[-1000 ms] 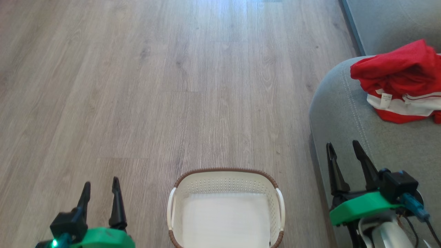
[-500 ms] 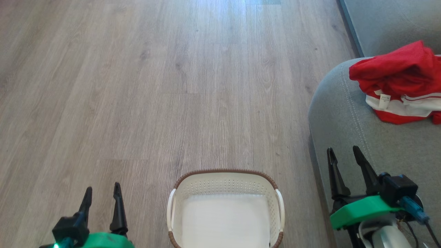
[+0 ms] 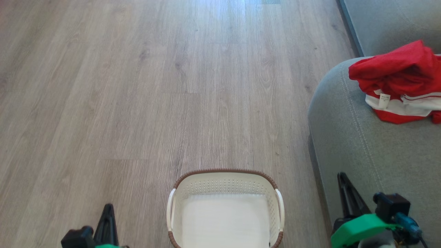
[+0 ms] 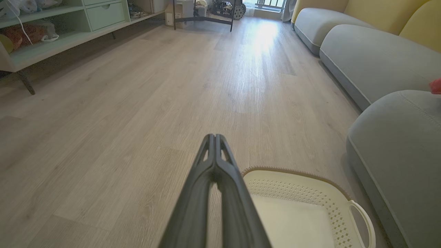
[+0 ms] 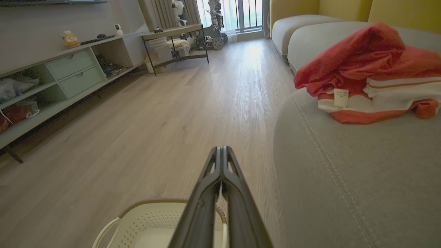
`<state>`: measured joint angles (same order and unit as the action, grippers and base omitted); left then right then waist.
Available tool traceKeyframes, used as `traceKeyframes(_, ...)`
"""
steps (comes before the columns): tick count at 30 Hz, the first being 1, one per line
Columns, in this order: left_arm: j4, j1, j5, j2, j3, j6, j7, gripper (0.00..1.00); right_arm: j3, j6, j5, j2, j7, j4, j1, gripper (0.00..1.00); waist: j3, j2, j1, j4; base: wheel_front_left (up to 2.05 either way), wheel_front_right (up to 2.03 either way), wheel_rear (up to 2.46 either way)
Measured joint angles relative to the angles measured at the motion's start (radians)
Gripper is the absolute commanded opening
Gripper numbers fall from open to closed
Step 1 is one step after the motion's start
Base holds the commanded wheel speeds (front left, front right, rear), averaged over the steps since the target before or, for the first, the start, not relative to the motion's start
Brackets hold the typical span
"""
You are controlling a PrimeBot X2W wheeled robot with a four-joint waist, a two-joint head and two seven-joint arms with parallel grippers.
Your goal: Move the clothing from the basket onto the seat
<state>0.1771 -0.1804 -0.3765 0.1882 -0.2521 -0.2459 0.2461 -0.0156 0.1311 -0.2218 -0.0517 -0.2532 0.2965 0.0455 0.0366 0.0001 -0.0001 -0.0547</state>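
while the clothing (image 3: pixel 396 75) lies heaped on the seat (image 3: pixel 344 137), the left gripper (image 4: pixel 215 136) and right gripper (image 5: pixel 222 148) flank the basket (image 3: pixel 225 171), fingers pinched together, empty.

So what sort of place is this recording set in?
Most likely a home living room: a grey sofa, a low pale-green shelf unit with drawers along the wall, and a wood-look plank floor.

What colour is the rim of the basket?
Brown, with a woven look; the basket itself is cream-white. The head view shows it best.
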Motion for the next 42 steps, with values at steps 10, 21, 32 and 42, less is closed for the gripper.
traceKeyframes(10,0.010,-0.007,-0.100,-0.006,0.008,0.027,-0.026,0.00,0.007,0.000,-0.109,0.000,0.027,0.004,0.008,0.00,-0.003,0.0000,0.0000,0.005,0.00,0.00,0.00)
traceKeyframes(21,0.020,0.018,-0.202,-0.013,0.035,0.056,-0.053,0.00,0.016,0.000,-0.221,0.000,0.059,0.003,0.006,0.00,-0.006,0.0000,0.0000,0.009,0.00,0.00,0.00)
traceKeyframes(32,0.026,0.038,-0.311,-0.029,0.061,0.089,-0.079,0.00,0.033,0.000,-0.341,0.001,0.087,0.002,0.004,0.00,-0.010,0.0000,0.0000,0.014,0.00,0.00,0.00)
traceKeyframes(42,0.034,0.061,-0.421,-0.038,0.084,0.124,-0.113,0.00,0.045,0.000,-0.462,0.001,0.120,-0.002,-0.018,0.00,-0.013,0.0000,0.0000,0.019,0.00,0.00,0.00)
